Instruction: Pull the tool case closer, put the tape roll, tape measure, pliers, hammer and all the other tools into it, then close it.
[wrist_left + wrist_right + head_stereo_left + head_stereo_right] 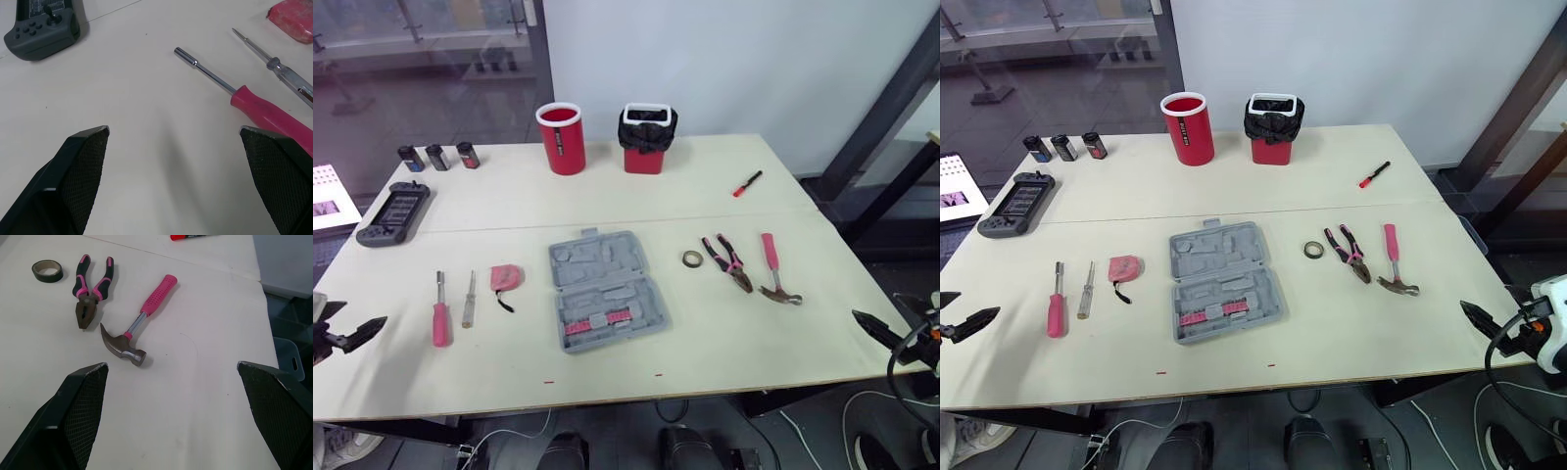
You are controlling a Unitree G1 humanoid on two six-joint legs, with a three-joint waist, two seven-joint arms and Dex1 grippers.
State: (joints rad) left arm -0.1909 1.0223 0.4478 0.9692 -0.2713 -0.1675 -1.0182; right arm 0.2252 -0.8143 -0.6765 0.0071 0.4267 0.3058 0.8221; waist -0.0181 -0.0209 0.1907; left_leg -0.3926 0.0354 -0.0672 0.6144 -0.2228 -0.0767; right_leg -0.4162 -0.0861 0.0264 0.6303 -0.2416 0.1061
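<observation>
The grey tool case [605, 291] lies open in the middle of the table, with pink parts in its near half. To its right lie the tape roll [692, 258], pink-handled pliers [728, 261] and hammer [773, 266]. To its left lie a pink tape measure [505, 278], a small screwdriver [469, 300] and a pink-handled driver [440, 311]. A red marker [747, 183] rests at the back right. My left gripper [173, 129] hovers open at the table's left front edge, near the pink driver [274, 112]. Past the hammer [139, 328], my right gripper [171, 365] hovers open at the right front edge.
A red cup [561, 138] and a red bin lined with a black bag [646, 139] stand at the back. A dark handheld console [394, 212] and three small dark blocks [436, 157] sit at the back left. The table's front edge [607, 392] runs between my grippers.
</observation>
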